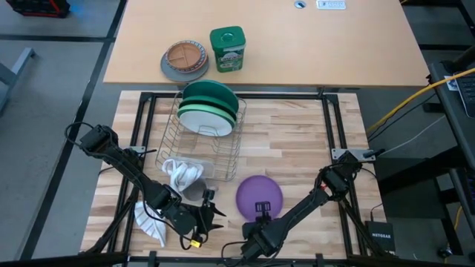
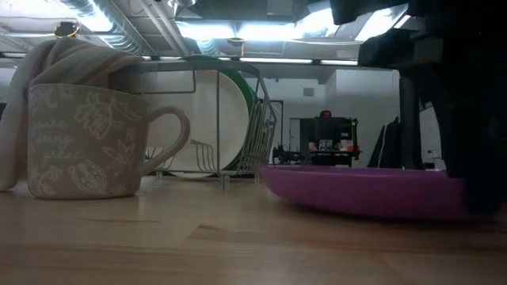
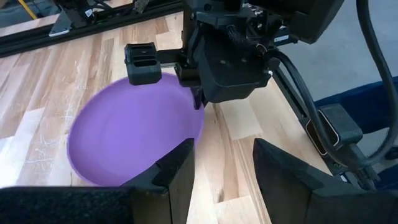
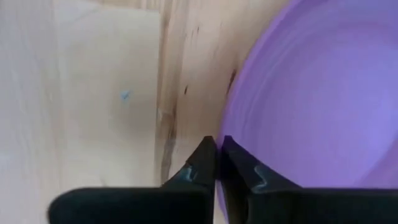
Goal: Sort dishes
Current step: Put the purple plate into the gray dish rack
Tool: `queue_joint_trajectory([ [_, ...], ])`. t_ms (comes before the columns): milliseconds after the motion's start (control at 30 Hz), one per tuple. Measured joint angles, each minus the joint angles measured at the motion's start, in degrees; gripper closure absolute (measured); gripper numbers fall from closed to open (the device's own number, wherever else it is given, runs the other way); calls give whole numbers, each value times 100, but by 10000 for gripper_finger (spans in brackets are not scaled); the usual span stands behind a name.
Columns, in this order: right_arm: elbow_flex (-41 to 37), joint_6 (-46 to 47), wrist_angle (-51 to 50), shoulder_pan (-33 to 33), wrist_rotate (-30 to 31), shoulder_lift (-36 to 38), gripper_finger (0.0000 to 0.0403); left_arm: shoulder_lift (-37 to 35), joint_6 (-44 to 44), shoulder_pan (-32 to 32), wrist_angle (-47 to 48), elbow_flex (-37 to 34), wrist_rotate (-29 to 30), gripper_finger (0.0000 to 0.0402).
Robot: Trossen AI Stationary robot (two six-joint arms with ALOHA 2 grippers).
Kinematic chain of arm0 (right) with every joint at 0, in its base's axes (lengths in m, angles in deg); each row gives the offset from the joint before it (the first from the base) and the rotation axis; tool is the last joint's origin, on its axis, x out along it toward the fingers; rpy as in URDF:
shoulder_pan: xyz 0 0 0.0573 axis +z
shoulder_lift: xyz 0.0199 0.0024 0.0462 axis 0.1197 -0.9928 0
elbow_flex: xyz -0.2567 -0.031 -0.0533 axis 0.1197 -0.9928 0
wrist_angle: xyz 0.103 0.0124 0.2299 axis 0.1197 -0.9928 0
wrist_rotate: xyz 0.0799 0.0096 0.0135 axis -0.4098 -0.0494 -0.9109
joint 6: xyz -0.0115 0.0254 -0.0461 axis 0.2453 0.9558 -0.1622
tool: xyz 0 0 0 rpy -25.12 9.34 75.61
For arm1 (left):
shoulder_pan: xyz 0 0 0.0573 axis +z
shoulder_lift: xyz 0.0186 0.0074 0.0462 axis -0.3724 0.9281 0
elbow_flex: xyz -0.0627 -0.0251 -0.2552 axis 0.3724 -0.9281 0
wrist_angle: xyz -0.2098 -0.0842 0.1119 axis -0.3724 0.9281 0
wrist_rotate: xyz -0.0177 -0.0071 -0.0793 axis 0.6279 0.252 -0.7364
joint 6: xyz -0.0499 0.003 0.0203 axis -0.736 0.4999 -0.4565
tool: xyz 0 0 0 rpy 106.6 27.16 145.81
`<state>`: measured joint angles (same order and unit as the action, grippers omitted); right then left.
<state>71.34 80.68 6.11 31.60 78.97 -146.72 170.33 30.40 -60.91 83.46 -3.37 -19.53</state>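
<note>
The small purple plate (image 1: 260,194) lies flat on the wooden table near its front edge, seen also in the low view (image 2: 364,190). My right gripper (image 1: 261,211) stands over the plate's near rim, pointing down, shut on it. My left gripper (image 3: 224,168) waits open just left of the plate, level with its near edge and touching nothing. A darker green plate (image 1: 211,93), a teal plate (image 1: 215,110) and a white plate (image 1: 205,122) stand on edge in the wire rack (image 1: 194,152). My right gripper pinches the purple plate's near rim (image 4: 231,134) between its two fingers, one on the inner side of the rim and one on the outer. The fingers come from above, pointing down. The plate's bottom rests on the table.
A patterned mug (image 2: 79,142) with a cloth draped in it stands left of the purple plate, beside the rack. A white cloth (image 1: 148,220) lies at the front left. A divided plate (image 1: 184,61) and a green canister (image 1: 227,49) sit on the far table.
</note>
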Motion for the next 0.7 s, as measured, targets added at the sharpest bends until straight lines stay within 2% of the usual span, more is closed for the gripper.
queue_joint_trajectory([
  [133,7,-19,-9,9,-389,11,380,0,-9,0,-1,0,0,249],
  [333,155,-22,-134,11,-1592,44,394,0,26,0,-4,0,0,249],
  [467,587,-207,-465,11,-2278,42,390,0,26,0,-4,0,0,249],
  [700,1792,-542,-1541,-27,-2589,39,394,-154,72,-108,13,0,2,249],
])
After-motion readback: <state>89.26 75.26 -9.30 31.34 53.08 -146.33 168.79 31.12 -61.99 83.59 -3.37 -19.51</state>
